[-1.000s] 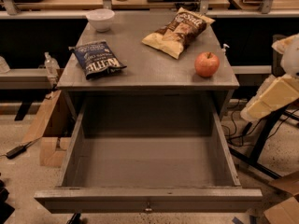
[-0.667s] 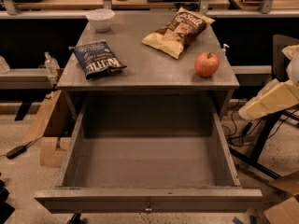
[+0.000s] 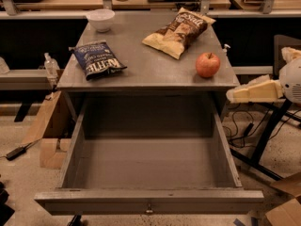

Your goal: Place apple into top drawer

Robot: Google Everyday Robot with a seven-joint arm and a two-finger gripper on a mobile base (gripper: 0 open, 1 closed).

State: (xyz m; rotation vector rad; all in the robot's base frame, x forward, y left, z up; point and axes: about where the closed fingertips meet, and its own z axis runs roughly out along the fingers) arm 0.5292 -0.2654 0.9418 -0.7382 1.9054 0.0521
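Plainly the task stands at its opening step, the reach for the fruit, with nothing yet lifted. The apple (image 3: 207, 65) sits upright on the grey table (image 3: 150, 69), at about four o'clock on the tabletop, close to the front right corner and apart from everything else there. A brown chip bag (image 3: 178, 32) lies at one o'clock of the top, a blue chip bag (image 3: 98, 59) at eight o'clock, and a white bowl (image 3: 100, 19) at eleven o'clock near the back edge. Under the tabletop, at six o'clock, the top drawer (image 3: 225, 147) is pulled well out toward the camera; its inside looks bare, and its small knob (image 3: 149, 209) shows on the front panel. The gripper (image 3: 237, 94) hangs off the right side of the table at three o'clock in the camera view, above the level of the tabletop and at about four o'clock from the apple, pointing inward and touching nothing. It is spread wide open. By my reading the next move calls for the arm to travel toward ten o'clock until it is over the apple, and come down around its round sides, taking care not to knock it over the nearby front edge. After that comes the carry down to six o'clock and a release inside the drawer.
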